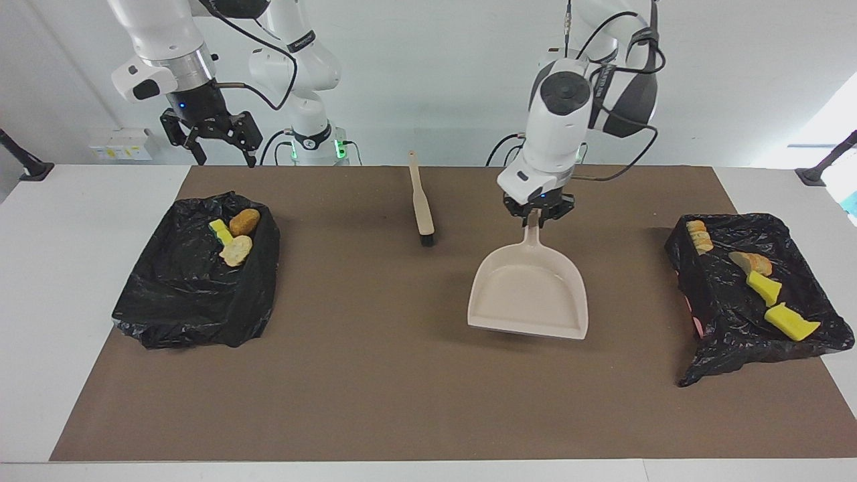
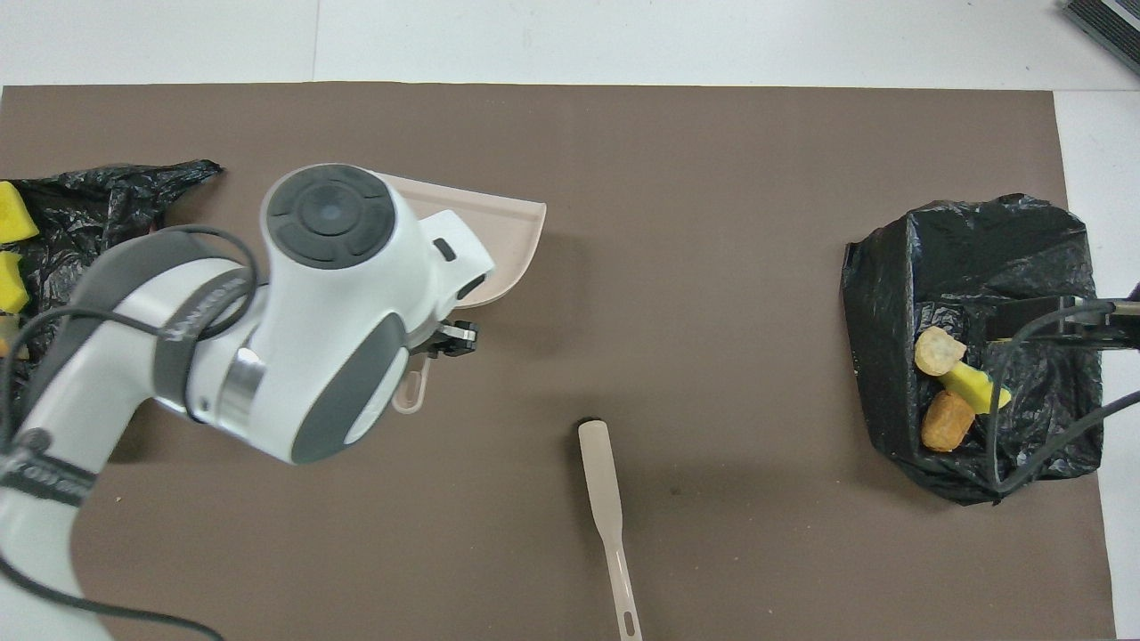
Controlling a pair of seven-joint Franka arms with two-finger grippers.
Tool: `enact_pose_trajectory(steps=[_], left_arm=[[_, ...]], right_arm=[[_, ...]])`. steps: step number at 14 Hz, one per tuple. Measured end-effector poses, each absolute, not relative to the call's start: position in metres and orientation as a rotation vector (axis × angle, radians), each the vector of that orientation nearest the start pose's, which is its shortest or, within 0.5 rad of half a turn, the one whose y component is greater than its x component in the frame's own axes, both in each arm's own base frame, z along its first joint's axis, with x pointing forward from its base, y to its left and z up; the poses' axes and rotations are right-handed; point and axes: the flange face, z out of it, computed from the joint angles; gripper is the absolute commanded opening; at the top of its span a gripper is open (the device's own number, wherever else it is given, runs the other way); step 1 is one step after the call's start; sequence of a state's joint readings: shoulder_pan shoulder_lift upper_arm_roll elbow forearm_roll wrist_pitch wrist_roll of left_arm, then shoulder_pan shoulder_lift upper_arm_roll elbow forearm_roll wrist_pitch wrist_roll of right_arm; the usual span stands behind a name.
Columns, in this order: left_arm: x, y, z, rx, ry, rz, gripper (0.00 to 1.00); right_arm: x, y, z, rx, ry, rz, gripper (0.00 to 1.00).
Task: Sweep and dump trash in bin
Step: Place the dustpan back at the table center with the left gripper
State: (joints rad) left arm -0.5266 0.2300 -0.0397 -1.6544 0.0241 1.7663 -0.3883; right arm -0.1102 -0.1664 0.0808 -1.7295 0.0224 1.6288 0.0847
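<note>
My left gripper (image 1: 535, 217) is shut on the handle of the beige dustpan (image 1: 529, 291), which is empty and hangs low over the middle of the brown mat; its lip (image 2: 512, 236) shows past the arm in the overhead view. My right gripper (image 1: 224, 150) is open and empty, raised high above the black-bagged bin (image 1: 187, 301) at the right arm's end. That bin holds trash: a cream lump (image 1: 236, 251), a brown lump (image 1: 244, 221) and a yellow wedge (image 1: 219, 231). A second bagged bin (image 1: 730, 321) at the left arm's end holds several more, including a yellow wedge (image 1: 790, 321).
The beige brush (image 1: 422, 204) lies on the mat near the robots, bristles away from them, handle toward them (image 2: 614, 543). It is beside the dustpan, toward the right arm's end. A brown mat (image 1: 375, 388) covers the white table.
</note>
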Motion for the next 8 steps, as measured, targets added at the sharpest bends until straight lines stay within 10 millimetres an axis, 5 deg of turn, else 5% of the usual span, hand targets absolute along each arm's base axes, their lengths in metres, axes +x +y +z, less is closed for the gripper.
enact_pose_trajectory(steps=[3, 8], left_arm=[[0.538, -0.386, 0.430, -3.077, 0.185, 0.167, 0.00], [0.557, -0.449, 0.388, -3.094, 0.037, 0.152, 0.00]], right_arm=[[0.508, -0.019, 0.642, -3.120, 0.204, -0.100, 1.00], [0.517, -0.020, 0.659, -3.119, 0.202, -0.081, 1.00]])
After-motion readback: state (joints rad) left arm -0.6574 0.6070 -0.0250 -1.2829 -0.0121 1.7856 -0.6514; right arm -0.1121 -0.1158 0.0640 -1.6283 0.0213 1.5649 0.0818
